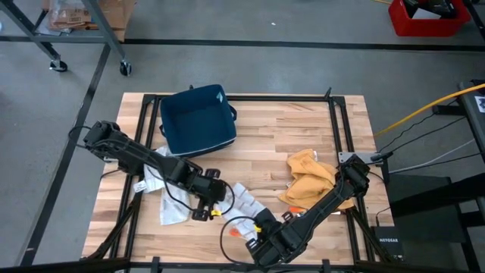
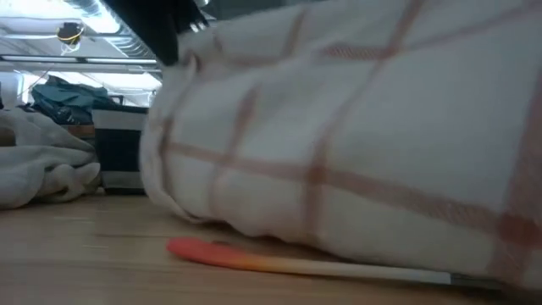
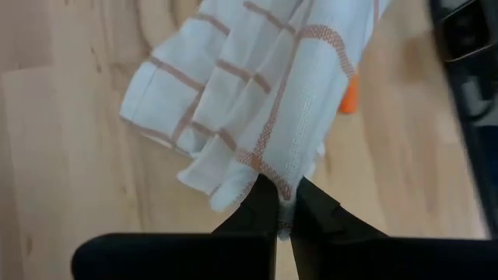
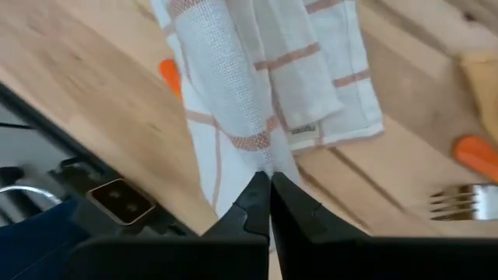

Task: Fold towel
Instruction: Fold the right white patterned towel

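Left wrist view: left gripper (image 3: 285, 208) is pinched tight on a hemmed corner of the white towel (image 3: 257, 93) with orange-brown checks. Right gripper (image 4: 270, 190) is likewise clamped on another edge of the same towel, near its sewn label (image 4: 305, 131). Towel hangs bunched between both, over the near-centre of the wooden table (image 1: 288, 133). An orange-handled utensil (image 2: 254, 257) lies on the wood just beneath the cloth. Further out: a yellow cloth (image 1: 309, 178) crumpled at right, a dark blue bin (image 1: 197, 121) at far left, a fork (image 4: 459, 201) near the right gripper.
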You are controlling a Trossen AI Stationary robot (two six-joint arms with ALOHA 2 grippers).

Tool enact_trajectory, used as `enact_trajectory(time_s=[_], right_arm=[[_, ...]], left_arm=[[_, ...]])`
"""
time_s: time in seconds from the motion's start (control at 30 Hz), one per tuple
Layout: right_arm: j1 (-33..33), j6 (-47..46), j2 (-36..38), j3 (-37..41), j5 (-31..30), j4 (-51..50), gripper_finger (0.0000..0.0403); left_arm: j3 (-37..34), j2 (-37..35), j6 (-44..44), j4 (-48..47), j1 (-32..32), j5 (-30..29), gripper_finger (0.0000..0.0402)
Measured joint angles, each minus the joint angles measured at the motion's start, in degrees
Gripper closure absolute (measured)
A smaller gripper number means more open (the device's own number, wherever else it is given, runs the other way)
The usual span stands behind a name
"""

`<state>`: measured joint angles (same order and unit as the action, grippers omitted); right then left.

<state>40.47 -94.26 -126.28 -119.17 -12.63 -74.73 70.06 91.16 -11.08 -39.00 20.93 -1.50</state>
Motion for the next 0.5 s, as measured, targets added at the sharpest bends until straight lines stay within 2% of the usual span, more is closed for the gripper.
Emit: enact_trajectory(time_s=[0.2,0.5], right_arm=[[0.1,1.0,-0.3,2.1,-1.7,-2.0,0.0395],[0.0,1.8,-0.4,11.5,-3.9,-1.5,0.0395]], left_arm=[[0.0,4.1,3.6,2.8,-2.3,-1.2,0.0392],[0.0,8.7,5.8,5.0,-6.4,-2.6,0.0379]])
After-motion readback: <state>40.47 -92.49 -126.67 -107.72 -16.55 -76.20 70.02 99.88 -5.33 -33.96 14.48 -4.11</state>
